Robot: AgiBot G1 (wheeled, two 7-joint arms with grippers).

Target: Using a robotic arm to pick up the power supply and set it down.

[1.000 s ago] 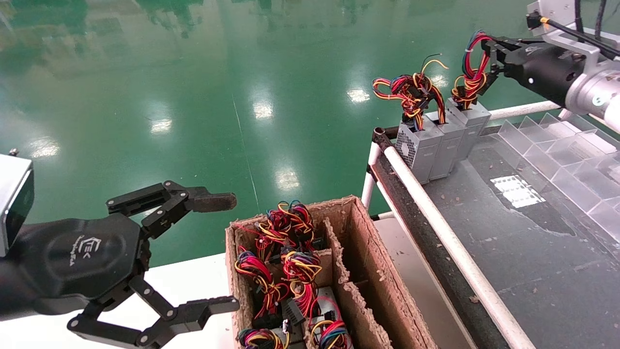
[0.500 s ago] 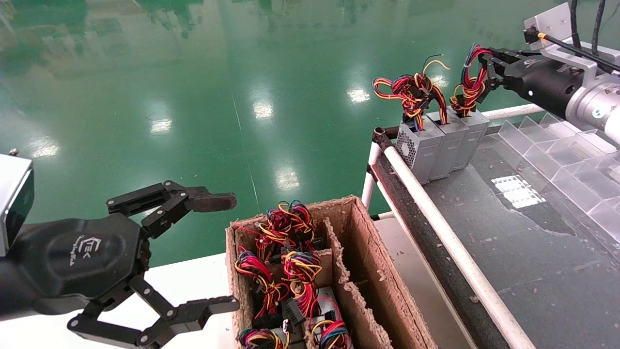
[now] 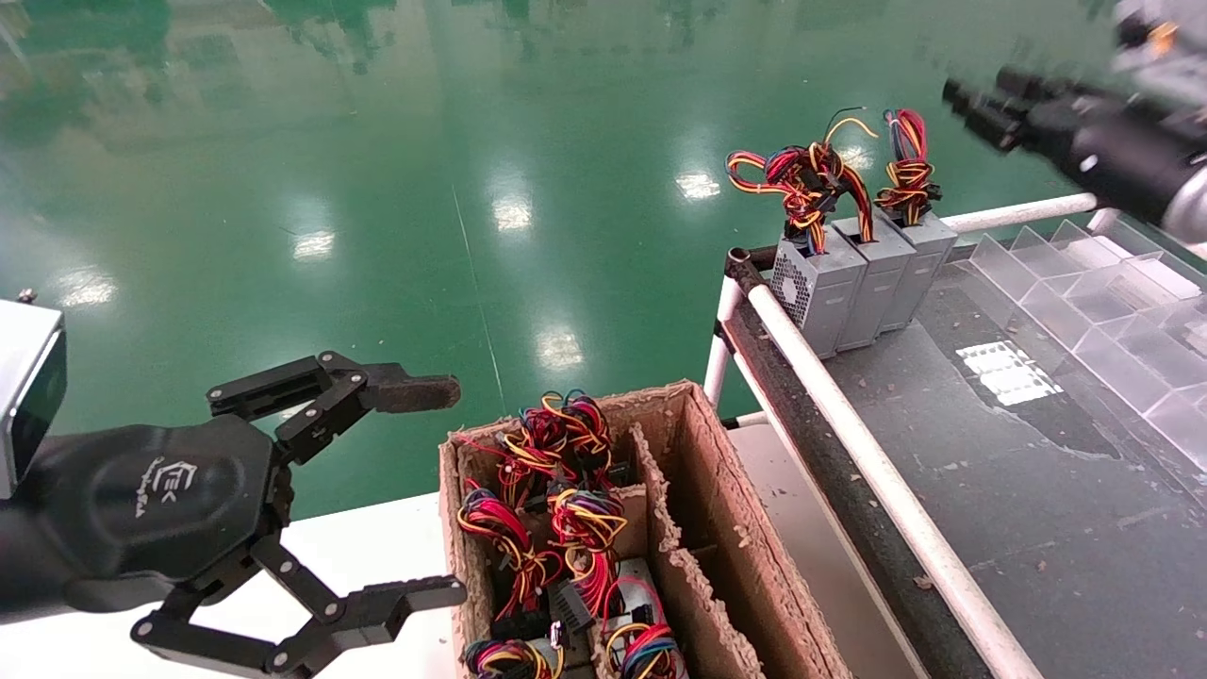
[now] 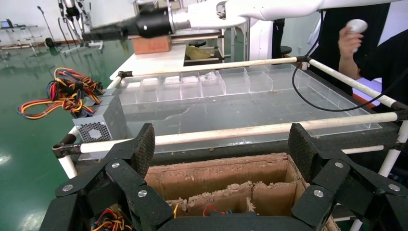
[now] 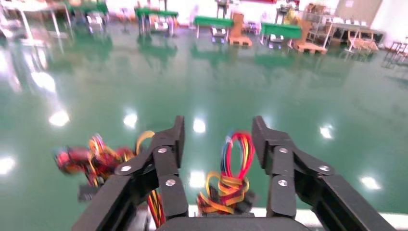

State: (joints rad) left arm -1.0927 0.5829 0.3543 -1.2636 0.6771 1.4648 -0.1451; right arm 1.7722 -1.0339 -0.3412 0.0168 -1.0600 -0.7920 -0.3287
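The right gripper (image 3: 971,99) hangs in the air with its two black fingers (image 5: 168,154) spread apart, and nothing is between them. In the right wrist view the twisted wire bundle (image 5: 230,180) of the power supply (image 3: 919,255) shows in the gap between the fingers but lies farther off, and the fingers do not touch it. In the head view this gripper is up and to the right of the bundle, apart from it.

The power supply stands upright on the dark belt surface (image 3: 1037,490), at the far corner near the white rail (image 3: 877,471). It is the right one in a row of three grey boxes that touch side by side. The middle box (image 3: 872,278) and the left box (image 3: 811,288) carry a bigger loose wire tangle (image 3: 801,184) on top, and the left box shows a perforated vent side. Clear plastic dividers (image 3: 1113,302) stand on the belt to the right of the row.

The left gripper (image 3: 415,490) is held up on the left, beside the cardboard box (image 3: 717,528). Its fingers are wide open and hold nothing. The cardboard box has compartments, and more units with coloured wires (image 3: 566,509) are in them. Beyond everything is the green floor (image 3: 377,189).
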